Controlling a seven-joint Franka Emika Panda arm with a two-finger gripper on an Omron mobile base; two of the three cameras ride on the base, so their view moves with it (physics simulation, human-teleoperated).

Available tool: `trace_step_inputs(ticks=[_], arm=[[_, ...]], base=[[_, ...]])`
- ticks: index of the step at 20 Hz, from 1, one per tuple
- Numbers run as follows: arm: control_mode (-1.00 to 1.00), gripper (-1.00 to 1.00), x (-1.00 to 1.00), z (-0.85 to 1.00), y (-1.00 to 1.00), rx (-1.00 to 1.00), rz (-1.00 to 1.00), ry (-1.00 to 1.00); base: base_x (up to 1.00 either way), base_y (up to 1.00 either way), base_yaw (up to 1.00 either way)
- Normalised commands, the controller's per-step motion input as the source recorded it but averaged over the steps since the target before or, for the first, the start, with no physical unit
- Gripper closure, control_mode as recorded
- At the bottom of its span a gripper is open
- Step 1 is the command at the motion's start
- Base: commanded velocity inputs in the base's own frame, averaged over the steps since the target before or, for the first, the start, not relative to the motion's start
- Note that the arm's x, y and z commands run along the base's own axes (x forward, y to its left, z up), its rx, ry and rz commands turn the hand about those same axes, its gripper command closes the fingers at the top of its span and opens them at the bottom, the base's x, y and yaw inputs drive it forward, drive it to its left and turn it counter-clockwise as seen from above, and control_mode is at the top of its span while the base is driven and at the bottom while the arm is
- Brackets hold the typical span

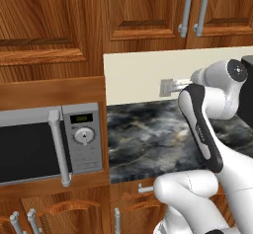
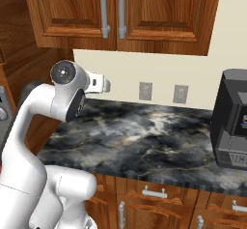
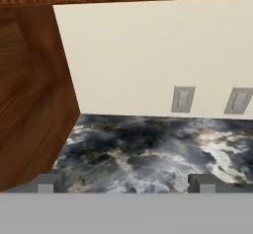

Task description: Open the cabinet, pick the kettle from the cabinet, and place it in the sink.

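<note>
Under the cabinet [image 2: 120, 15] (doors shut), dark marbled counter [image 2: 144, 136].

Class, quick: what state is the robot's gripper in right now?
Two-finger gripper: open, holding nothing, its grey tips standing wide apart above the dark marbled countertop.

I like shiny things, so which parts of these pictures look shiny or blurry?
Left base view: the microwave handle gleams silver. Right base view: the cabinet handles catch light, and the dark marbled counter looks smudgy. Hand view: the wall outlets look soft and a bit fuzzy.
</note>
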Motion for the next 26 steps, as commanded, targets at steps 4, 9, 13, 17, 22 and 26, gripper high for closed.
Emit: trace_step_inputs(ticks=[4, 9, 13, 17, 22, 26], arm=[[-1.00, -1.00, 0.09, 0.47, -0.05, 0.00, -0.03, 0.00], [-1.00, -1.00, 0.12, 0.44, -0.04, 0.00, -0.02, 0.00], [-1.00, -1.00, 0.16, 0.39, -0.08, 0.00, -0.04, 0.00], [-1.00, -1.00, 0.21, 0.36, -0.09, 0.00, -0.03, 0.00], [-1.00, -1.00, 0.23, 0.32, -0.06, -0.01, 0.00, 0.00], [-1.00, -1.00, 0.28, 0.30, 0.00, -0.01, 0.00, 0.00]], base=[[0.00, 0.00, 0.00], [0.00, 0.00, 0.00], [0.00, 0.00, 0.00], [0.00, 0.00, 0.00], [0.00, 0.00, 0.00], [0.00, 0.00, 0.00]])
